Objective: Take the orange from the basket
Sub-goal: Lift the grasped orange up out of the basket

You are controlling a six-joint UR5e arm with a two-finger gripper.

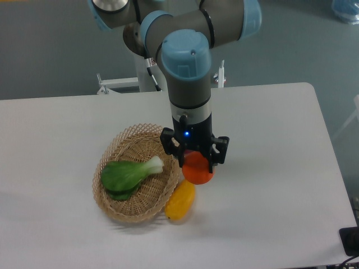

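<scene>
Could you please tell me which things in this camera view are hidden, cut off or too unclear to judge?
- The orange: its top is covered by the gripper, so the jaws' contact is hidden.
- Dark red item: not visible; the arm may block it.
- The yellow fruit: whether it touches the basket is unclear.
- Black object and blue object: cut off by the right edge.

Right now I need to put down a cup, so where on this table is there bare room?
Bare: the right side of the table, and the left strip beyond the basket. Crowded: mid-table, where the gripper holds the orange above the yellow fruit, and the basket holds a green vegetable.
</scene>
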